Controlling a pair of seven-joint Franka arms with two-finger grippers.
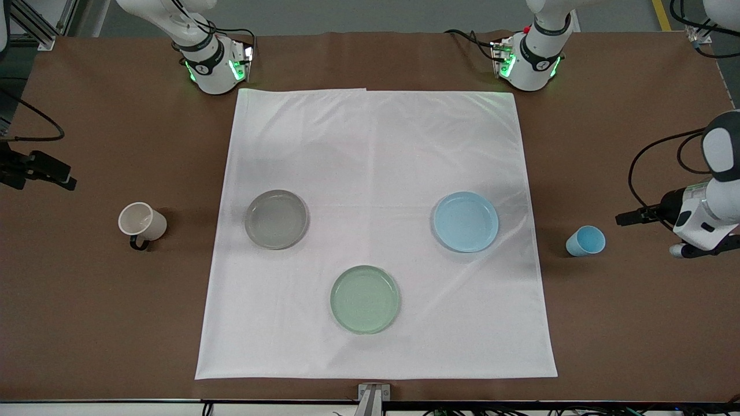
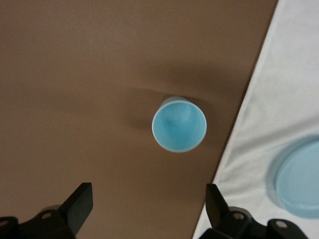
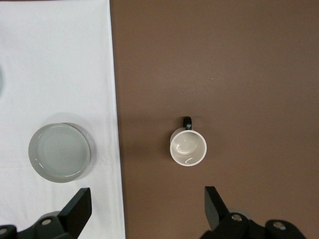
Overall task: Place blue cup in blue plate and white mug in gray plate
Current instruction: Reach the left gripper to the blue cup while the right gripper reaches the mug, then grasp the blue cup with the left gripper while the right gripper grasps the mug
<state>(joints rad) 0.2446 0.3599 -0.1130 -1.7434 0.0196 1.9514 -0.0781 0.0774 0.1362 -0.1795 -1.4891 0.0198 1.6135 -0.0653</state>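
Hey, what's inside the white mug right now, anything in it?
Nothing: in the right wrist view the white mug stands upright on the bare brown table, showing an empty glossy cream inside down to its bottom. What lies under its base is covered.

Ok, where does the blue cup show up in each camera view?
Front view: the blue cup stands on bare brown table toward the left arm's end, beside the blue plate.
Left wrist view: the cup sits mid-picture, ahead of the open left gripper.
Right wrist view: not in it.
Shared landmark: the blue plate on the white cloth.
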